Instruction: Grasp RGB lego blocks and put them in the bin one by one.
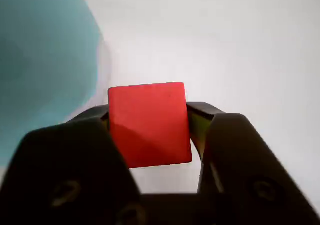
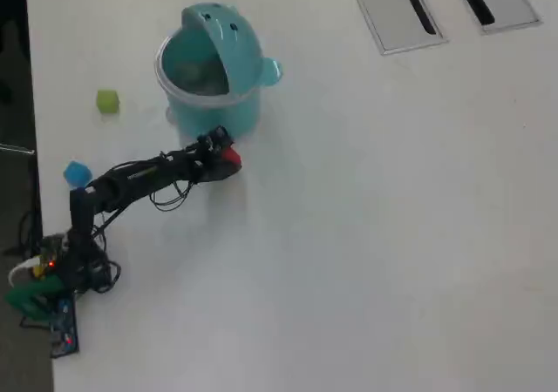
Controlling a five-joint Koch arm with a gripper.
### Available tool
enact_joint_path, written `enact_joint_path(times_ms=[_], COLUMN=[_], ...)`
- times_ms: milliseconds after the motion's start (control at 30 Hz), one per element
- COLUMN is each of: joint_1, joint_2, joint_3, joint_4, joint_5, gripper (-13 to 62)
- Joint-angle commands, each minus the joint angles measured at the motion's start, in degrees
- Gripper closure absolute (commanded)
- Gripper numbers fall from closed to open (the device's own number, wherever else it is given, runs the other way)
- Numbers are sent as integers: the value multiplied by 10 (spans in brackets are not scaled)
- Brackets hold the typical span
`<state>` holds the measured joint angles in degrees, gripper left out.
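The red cube sits between my black jaws, and my gripper is shut on it. In the overhead view the red cube shows at the tip of my gripper, just below the lower wall of the teal bin. The bin's domed lid is tipped back, so its mouth faces up. In the wrist view the bin fills the upper left. A lime green cube lies left of the bin. Below it, a blue cube rests near the table's left edge.
Two grey rectangular panels are set into the white table at the top right. My arm's base and its wiring stand at the lower left by the table edge.
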<state>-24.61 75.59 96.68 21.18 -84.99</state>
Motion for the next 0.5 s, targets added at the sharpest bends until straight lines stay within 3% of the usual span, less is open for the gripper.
enact_joint_path(times_ms=[0,467], joint_1=[-6,-8], joint_2=[54,146], joint_3=[-5,-15], joint_4=[-23,-22], joint_5=[-7,-6], gripper=[330,330])
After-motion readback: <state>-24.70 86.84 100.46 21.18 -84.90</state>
